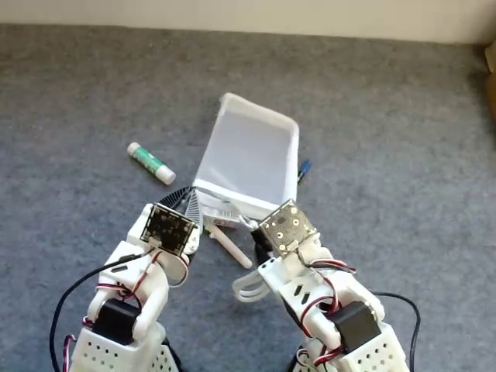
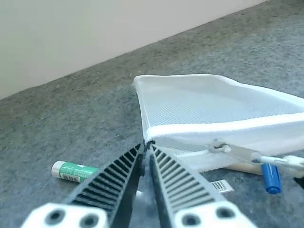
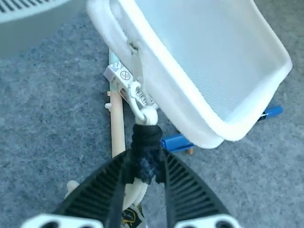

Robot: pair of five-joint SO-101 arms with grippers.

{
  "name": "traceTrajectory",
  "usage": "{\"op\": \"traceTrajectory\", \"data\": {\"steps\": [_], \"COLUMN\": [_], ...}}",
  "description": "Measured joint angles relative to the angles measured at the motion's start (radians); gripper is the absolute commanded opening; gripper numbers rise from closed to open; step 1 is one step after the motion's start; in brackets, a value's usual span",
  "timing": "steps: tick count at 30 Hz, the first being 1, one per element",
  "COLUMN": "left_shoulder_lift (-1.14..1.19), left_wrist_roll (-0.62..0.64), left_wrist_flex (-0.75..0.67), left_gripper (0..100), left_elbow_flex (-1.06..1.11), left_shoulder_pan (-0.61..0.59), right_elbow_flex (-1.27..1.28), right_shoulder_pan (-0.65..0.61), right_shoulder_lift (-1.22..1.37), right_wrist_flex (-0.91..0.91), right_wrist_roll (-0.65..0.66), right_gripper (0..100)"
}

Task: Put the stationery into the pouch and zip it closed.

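The white mesh pouch (image 1: 248,159) lies mid-table with its zip edge towards the arms. My left gripper (image 1: 194,206) is shut on the pouch's near corner (image 2: 147,144). My right gripper (image 3: 145,164) is shut on the dark zipper pull cord (image 3: 145,147), which hangs from the white zip tab (image 3: 137,102). A green-and-white glue stick (image 1: 151,163) lies on the carpet to the pouch's left, also seen beside my left fingers (image 2: 71,171). A blue pen (image 3: 178,141) pokes out from under the pouch. A cream pen (image 1: 230,246) lies by the zip edge.
Grey carpet (image 1: 387,101) covers the table, with free room to the right of and beyond the pouch. A white cord loop (image 1: 248,291) hangs from my right gripper. A pale wall edge (image 1: 232,15) runs along the back.
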Motion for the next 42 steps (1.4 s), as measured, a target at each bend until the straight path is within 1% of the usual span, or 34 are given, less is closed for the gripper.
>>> {"op": "traceTrajectory", "data": {"steps": [3, 7, 10, 16, 22, 28, 34, 38, 42], "left_shoulder_lift": [0.0, 0.0, 0.0, 0.0, 0.0, 0.0, 0.0, 0.0, 0.0], "left_wrist_roll": [0.0, 0.003, 0.003, 0.003, 0.005, 0.005, 0.005, 0.003, 0.005], "left_wrist_flex": [0.02, 0.114, 0.153, 0.155, 0.155, 0.155, 0.155, 0.157, 0.158], "left_gripper": [1, 1, 1, 1, 1, 1, 1, 1, 1], "left_elbow_flex": [-0.005, -0.055, -0.078, -0.08, -0.08, -0.08, -0.08, -0.08, -0.08], "left_shoulder_pan": [-0.002, -0.002, -0.002, -0.002, -0.002, -0.002, 0.0, -0.006, -0.011], "right_elbow_flex": [0.0, -0.005, -0.005, -0.005, -0.043, -0.044, -0.044, -0.044, -0.044], "right_shoulder_pan": [0.034, 0.089, 0.101, 0.107, 0.212, 0.267, 0.344, 0.385, 0.393], "right_shoulder_lift": [0.0, 0.0, 0.0, 0.0, 0.002, 0.005, 0.008, 0.009, 0.009], "right_wrist_flex": [0.0, 0.0, 0.0, 0.0, 0.0, -0.003, -0.048, -0.052, -0.052], "right_wrist_roll": [-0.026, -0.037, -0.043, -0.06, -0.127, -0.181, -0.244, -0.258, -0.262], "right_gripper": [0.5, 0.5, 0.5, 0.5, 0.5, 0.5, 0.5, 0.5, 0.5]}}
